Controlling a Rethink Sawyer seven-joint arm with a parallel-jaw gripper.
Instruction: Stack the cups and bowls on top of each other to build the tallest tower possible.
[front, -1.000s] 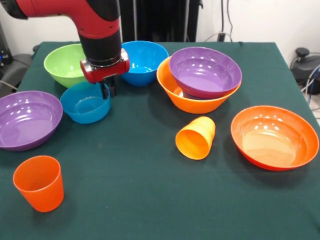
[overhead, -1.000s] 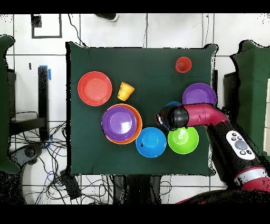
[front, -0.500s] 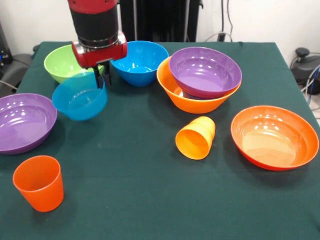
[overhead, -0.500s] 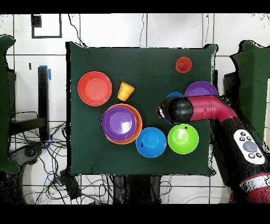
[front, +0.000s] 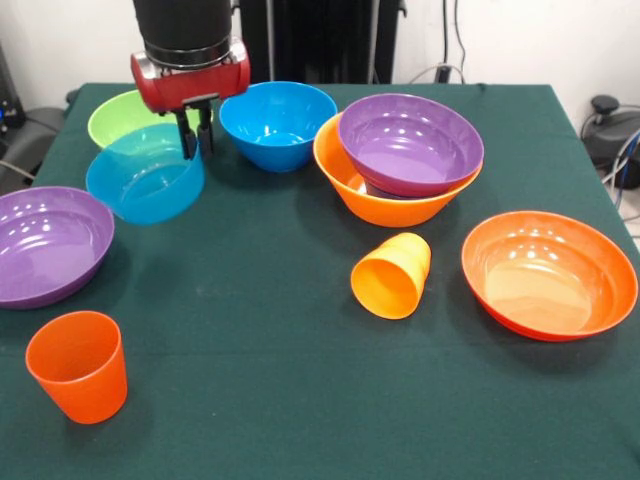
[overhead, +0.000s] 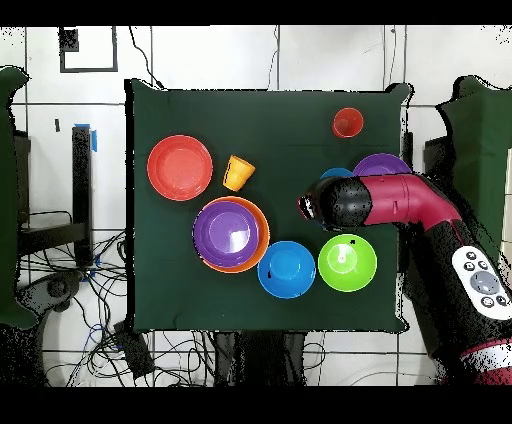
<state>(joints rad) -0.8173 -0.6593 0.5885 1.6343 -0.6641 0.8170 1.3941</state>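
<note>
My gripper (front: 196, 143) is shut on the rim of a small translucent blue bowl (front: 145, 185) and holds it above the table, in front of the lime green bowl (front: 122, 116). In the overhead view the arm (overhead: 385, 203) hides most of that blue bowl (overhead: 334, 175). The tower is a purple bowl (front: 410, 143) nested in the big yellow-orange bowl (front: 345, 178), also seen from overhead (overhead: 230, 233). A medium blue bowl (front: 277, 122) stands behind. The yellow-orange cup (front: 392, 275) lies on its side. The red-orange cup (front: 79, 365) stands upright at the front left.
A second purple bowl (front: 45, 243) sits at the left edge, partly under the arm in the overhead view (overhead: 384, 164). The wide red-orange bowl (front: 548, 273) sits at the right. Cables lie on the floor beyond the table's base side (overhead: 180, 350).
My gripper has risen from the table with the small blue bowl in it and moved it toward the picture's upper left in the front view.
</note>
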